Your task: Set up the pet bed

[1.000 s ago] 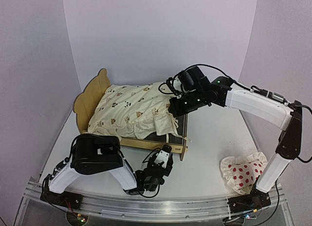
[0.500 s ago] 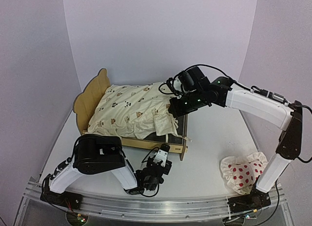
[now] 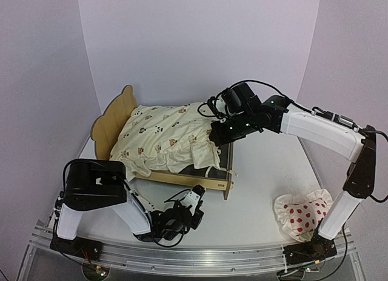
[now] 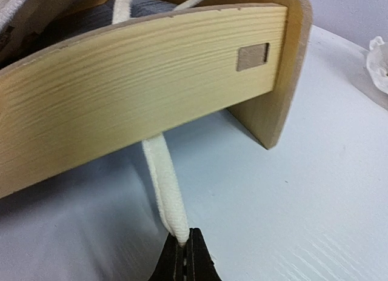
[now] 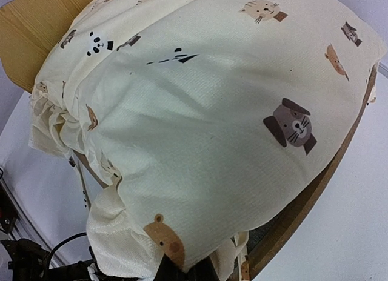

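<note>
Within the last 1 second the left gripper (image 4: 185,234) had been closed on the end of a cream strap (image 4: 159,172) and drawn back from the pet bed (image 3: 182,179), so that the strap was stretched out from under the near rail. The right gripper (image 3: 217,133) was kept pinched on the cover (image 3: 160,135) at the foot end. The bed stood left of centre on the table (image 3: 267,184), and the cover was judged not yet fastened.

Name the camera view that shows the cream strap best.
Left wrist: the strap runs from under the bed to the shut left tool. The top view leaves it too small to tell; the right wrist mostly shows the cover.
</note>
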{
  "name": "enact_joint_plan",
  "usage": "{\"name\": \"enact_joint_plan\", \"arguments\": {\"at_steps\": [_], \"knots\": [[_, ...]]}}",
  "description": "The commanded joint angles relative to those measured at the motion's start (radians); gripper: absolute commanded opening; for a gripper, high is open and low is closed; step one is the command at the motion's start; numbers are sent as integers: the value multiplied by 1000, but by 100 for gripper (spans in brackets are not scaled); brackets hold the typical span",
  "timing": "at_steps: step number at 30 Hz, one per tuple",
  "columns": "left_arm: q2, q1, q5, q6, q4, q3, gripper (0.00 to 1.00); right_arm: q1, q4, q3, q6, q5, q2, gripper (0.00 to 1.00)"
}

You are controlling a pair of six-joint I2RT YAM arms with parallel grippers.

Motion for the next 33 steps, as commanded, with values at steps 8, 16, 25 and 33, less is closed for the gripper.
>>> {"name": "enact_joint_plan", "arguments": {"at_steps": [8, 16, 25, 33], "knots": [[-174, -16, 132, -178, -326, -14, 0, 4, 14, -89, 34, -74, -64, 23], [-205, -17, 139, -224, -357, -23, 0, 1, -145, -128, -8, -21, -139, 76], [-241, -16, 143, -235, -368, -46, 0, -146, -195, -285, 73, -96, -234, 67], [-252, -16, 153, -236, -376, -51, 0, -168, -173, -312, 99, -188, -170, 63]]}}
